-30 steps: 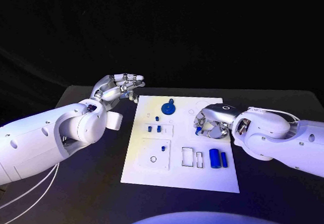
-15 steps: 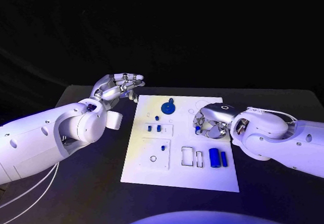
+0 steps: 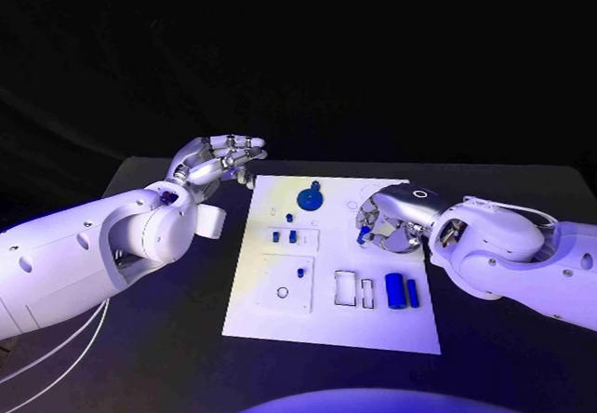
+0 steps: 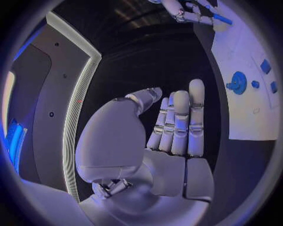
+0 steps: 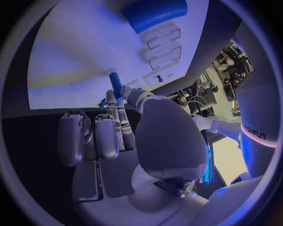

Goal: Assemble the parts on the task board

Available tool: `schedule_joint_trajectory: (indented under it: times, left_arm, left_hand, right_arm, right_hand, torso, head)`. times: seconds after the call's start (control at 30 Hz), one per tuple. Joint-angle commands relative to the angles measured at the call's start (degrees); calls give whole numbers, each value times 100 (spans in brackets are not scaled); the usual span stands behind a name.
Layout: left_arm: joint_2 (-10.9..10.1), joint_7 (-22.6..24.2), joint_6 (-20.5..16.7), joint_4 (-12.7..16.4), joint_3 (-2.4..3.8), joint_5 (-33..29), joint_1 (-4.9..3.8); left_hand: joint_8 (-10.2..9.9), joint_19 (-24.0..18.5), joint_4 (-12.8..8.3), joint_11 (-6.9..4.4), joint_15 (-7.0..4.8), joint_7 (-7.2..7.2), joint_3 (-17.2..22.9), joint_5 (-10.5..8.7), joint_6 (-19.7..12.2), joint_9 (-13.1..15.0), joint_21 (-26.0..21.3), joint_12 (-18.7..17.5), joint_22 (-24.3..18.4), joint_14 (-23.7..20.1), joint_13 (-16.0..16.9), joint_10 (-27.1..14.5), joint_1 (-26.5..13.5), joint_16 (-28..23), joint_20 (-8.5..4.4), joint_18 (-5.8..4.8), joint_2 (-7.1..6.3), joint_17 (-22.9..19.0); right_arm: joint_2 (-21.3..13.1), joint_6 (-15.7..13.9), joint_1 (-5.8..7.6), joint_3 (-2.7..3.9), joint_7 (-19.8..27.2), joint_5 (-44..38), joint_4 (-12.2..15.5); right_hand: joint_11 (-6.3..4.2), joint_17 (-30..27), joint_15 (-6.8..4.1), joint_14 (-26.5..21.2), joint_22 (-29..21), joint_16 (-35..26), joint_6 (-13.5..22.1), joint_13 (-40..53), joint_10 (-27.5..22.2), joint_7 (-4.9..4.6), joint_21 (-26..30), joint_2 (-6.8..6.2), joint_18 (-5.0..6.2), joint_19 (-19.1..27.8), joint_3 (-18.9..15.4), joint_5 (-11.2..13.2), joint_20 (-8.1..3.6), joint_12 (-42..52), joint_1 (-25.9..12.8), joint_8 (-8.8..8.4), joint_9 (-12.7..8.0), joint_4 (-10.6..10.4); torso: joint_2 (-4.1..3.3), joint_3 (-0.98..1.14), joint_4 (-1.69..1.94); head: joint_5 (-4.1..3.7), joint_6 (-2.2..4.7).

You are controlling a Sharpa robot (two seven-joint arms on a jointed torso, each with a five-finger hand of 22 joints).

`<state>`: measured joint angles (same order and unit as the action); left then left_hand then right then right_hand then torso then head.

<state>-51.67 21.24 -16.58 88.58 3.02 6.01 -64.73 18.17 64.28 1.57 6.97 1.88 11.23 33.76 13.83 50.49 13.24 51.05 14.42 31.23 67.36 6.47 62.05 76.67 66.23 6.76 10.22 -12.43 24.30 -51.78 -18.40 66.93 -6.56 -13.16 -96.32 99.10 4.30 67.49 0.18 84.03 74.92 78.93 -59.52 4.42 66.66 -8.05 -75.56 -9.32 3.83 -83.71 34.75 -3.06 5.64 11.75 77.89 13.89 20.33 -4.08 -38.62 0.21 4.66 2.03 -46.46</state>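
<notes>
Black worktop (image 3: 146, 363) bearing white board (image 3: 335, 330): right robot hand (image 3: 396, 222) pinches a blue peg (image 5: 115, 83), which may slip or jam if misaligned; left robot hand (image 3: 220, 161), fingers together, holds nothing.

The right robot hand (image 3: 391, 222) blocks the board's (image 3: 335, 326) 3 o'clock edge, pinching a thin blue peg (image 5: 115, 84). The left robot hand (image 3: 220, 160) hangs off the 11 o'clock corner. A blue disc (image 3: 309, 200) stands at 12. The board's 6 o'clock strip and the counter (image 3: 184, 334) at 7 lie open.
</notes>
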Motion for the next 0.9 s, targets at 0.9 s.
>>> schedule_joint_trajectory:
  times: [0.9]
  left_arm:
    - [80,22,101,-19,0,-15,0]
  left_hand:
    - [36,27,-18,-8,1,5,-14,22,-50,-6,-39,17,-5,-53,8,-35,29,-34,3,35,27,-7]
  right_arm:
    - [1089,-664,-454,3,431,5,448]
  right_hand:
    - [-10,-20,-55,162,904,32,-54,4,99,9,22,17,-73,-69,119,-44,-13,-58,-40,49,36,54]
  torso:
    - [-9,-8,13]
  head:
    - [152,-26]
